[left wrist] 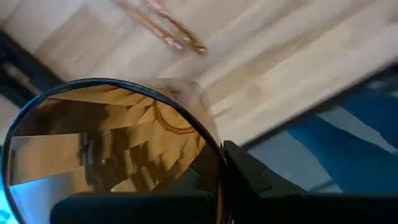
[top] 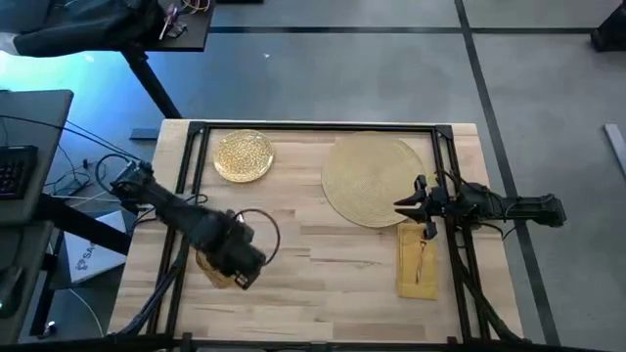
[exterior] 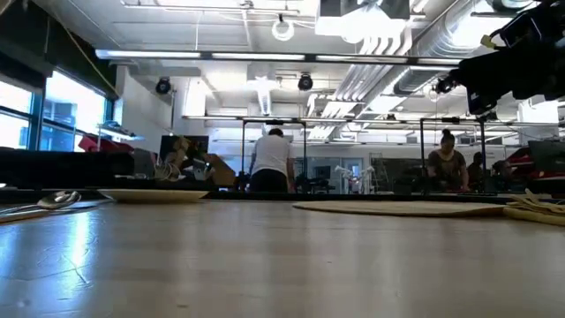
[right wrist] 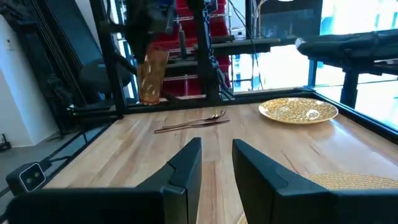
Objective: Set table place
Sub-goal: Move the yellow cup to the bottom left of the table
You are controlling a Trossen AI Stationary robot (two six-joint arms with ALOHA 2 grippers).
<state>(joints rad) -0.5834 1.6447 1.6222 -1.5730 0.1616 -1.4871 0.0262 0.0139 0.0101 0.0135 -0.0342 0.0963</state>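
The amber glass tumbler (top: pixel 217 277) hangs at the table's near left, with my left gripper (top: pixel 235 262) shut on it. From the right wrist view the tumbler (right wrist: pixel 152 74) looks nearly upright and lifted off the wood. Slim cutlery (right wrist: pixel 193 123) lies on the table beside it. The gold plate (top: pixel 243 154) rests at the far left and the round straw mat (top: pixel 377 179) at the far right. The mustard napkin (top: pixel 418 259) lies flat just near of the mat. My right gripper (right wrist: pixel 216 144) hovers open over the mat's right edge. My left gripper holds the tumbler at its rim (left wrist: pixel 214 146), coming down on it slantwise from the table's left. One finger (left wrist: pixel 245 174) lies outside the glass wall, and a dark shape just inside the rim looks like the other. The tumbler hangs below the fingers, apparently clear of the table.
A black rail frame (top: pixel 313 127) edges the tabletop, and struts run along its left and right sides. Bare wood lies between the plate, the mat and the napkin. A dark desk with a keyboard (top: pixel 15 171) stands left of the table. People show in the room behind.
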